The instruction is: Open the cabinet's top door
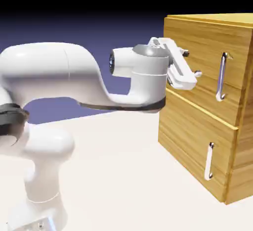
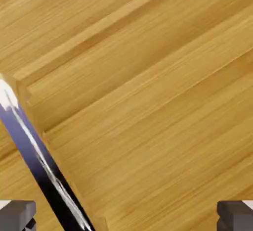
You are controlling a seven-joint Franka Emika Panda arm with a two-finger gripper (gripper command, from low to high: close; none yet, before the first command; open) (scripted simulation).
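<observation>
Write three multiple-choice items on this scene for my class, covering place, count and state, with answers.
1. Where is the shorter handle?
A) upper door B) lower door C) cabinet top
2. How many bar handles show on the cabinet?
A) one B) two C) four
3. The top door is:
A) shut B) wide open C) detached

1 B: it is mounted on the lower panel.
2 B: one bar shows on each door.
3 A: its panel sits flush with the cabinet front.
</observation>
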